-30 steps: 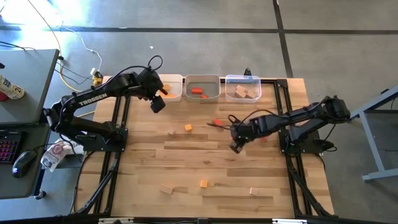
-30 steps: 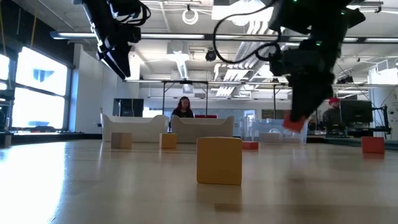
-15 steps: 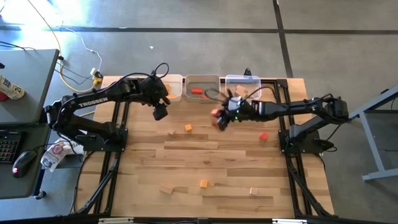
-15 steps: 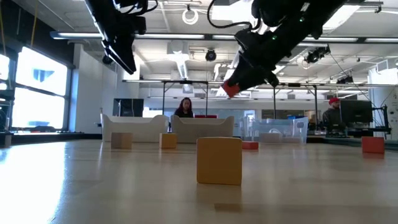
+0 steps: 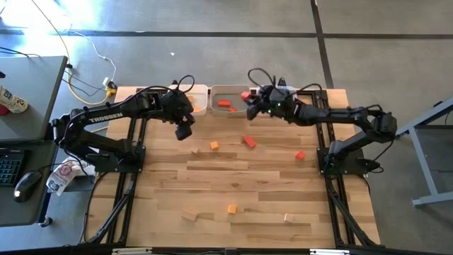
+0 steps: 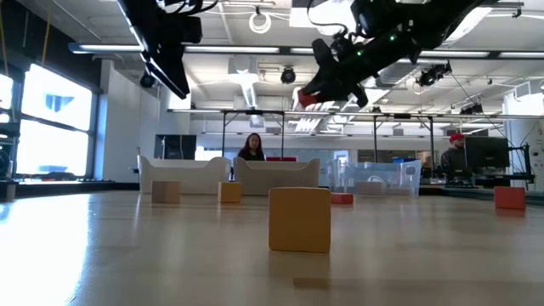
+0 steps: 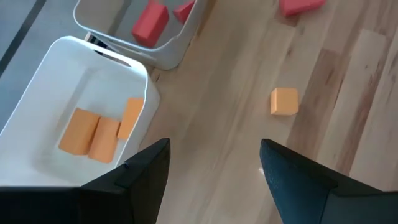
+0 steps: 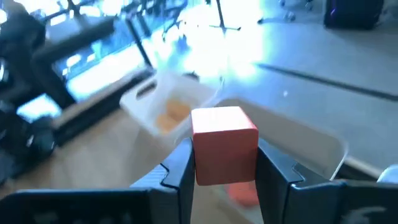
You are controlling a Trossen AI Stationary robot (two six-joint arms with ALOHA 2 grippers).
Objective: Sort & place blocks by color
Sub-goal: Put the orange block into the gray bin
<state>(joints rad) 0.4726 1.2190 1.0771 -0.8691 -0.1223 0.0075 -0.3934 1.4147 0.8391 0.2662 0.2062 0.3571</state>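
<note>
Since a moment ago the right gripper (image 5: 249,98) has swung from above the middle of the table to the far edge, and it now hangs over the rim of the middle bin (image 5: 231,91), clamped on a red cube (image 8: 224,144) whose flat sides sit pinched between the two dark fingers (image 8: 177,168). In the low view that cube (image 6: 304,99) rides high above the tabletop. The left gripper (image 5: 184,132) has drifted a little toward the table's centre and hovers with its jaws spread wide and nothing between them, just beside the white bin (image 7: 43,115), which holds three orange pieces (image 7: 99,132). The middle bin already contains red pieces (image 5: 226,104), and the clear bin (image 5: 277,91) to its right holds pale wooden ones (image 5: 277,105). Loose on the table (image 5: 163,184) lie a red bar (image 5: 249,142), a red cube (image 5: 300,155), an orange cube (image 5: 214,145) near the left gripper, another orange cube (image 5: 231,209) toward the near edge, and pale blocks (image 5: 189,215) (image 5: 288,217) along that near edge.
</note>
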